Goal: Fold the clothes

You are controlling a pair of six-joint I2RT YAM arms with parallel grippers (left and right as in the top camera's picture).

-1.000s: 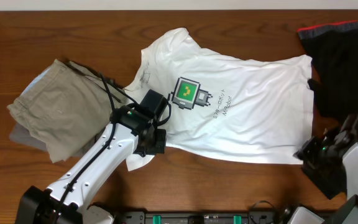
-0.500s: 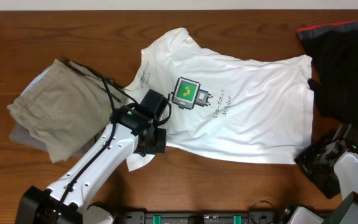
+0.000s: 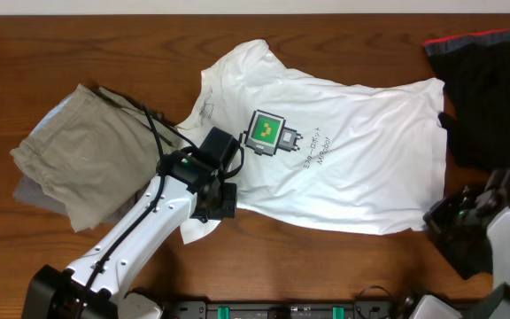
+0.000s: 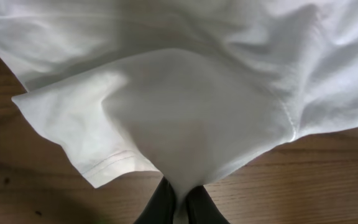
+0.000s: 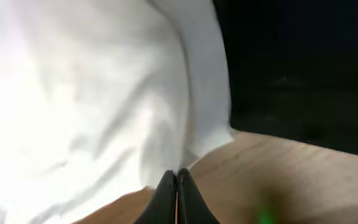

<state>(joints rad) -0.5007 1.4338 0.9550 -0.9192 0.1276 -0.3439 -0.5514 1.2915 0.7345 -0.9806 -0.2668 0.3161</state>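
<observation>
The T-shirt (image 3: 352, 168) lies spread face up on the tabletop (image 3: 104, 53), and its robot print (image 3: 266, 131) serves as the marker for everything else. The hem lies well to the right of the print, and the sleeves are on its other side.

The change is in the right hand (image 5: 177, 182). A second ago its fingers stood apart; now they are pressed together, tips meeting. The arm has dipped toward the robot and come back, and it now sits at the hem corner, far right of the print and nearer the robot. In the right wrist view the white edge runs down to the closed tips, but whether any cloth is caught between them cannot be told.

The left hand (image 4: 180, 191) has not moved. It is clamped on white fabric just below and left of the print, on the robot's side, and the left wrist view shows the cloth drawn into a peak at its fingers. The shirt itself has not shifted.

With both hands closed at the near edge, one at each end, the fold looks ready to start, probably by lifting that edge away from the robot. If the right hand missed the hem, only the sleeve end would rise.

The khaki garment (image 3: 87, 164) lies left of the print and the black garment (image 3: 494, 89) lies far right, close to the hem.
</observation>
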